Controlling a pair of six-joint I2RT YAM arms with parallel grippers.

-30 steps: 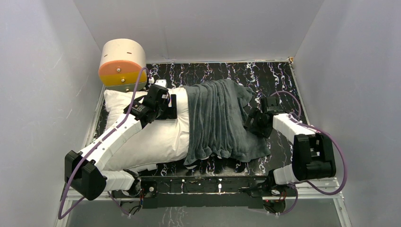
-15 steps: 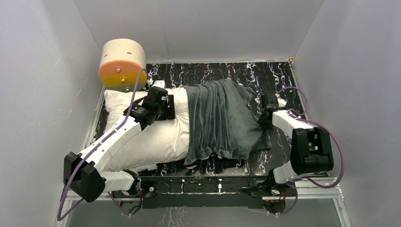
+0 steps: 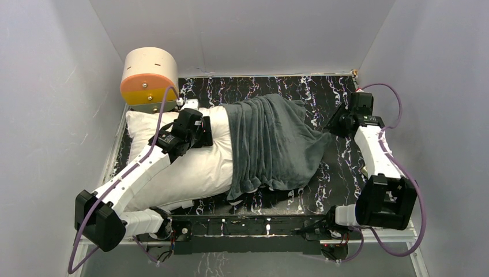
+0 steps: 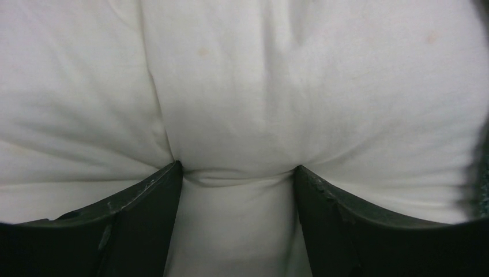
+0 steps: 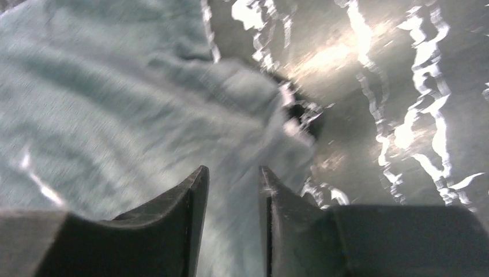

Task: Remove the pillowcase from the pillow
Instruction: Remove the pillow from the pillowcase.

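The white pillow (image 3: 190,167) lies across the table's left and middle. The pillowcase (image 3: 268,144), dark grey-green face up, covers its right half and is bunched in folds. My left gripper (image 3: 203,133) presses down on the bare pillow just left of the pillowcase edge. In the left wrist view (image 4: 237,170) its jaws stand apart, with the pillow (image 4: 242,86) bulging between them. My right gripper (image 3: 336,123) is at the back right, where a corner of the pillowcase stretches out to it. In the right wrist view (image 5: 233,170) its jaws are nearly together with the pillowcase fabric (image 5: 115,104) between them.
A cream-and-orange cylinder (image 3: 149,75) stands at the back left corner, beside the pillow's far end. The black marbled table (image 3: 346,167) shows bare to the right of the pillowcase. Grey walls close in the left, right and back sides.
My right arm has swung from beside the pillowcase's right edge toward the back right, drawing a corner of the pillowcase with it. The left gripper has stayed on the pillow.
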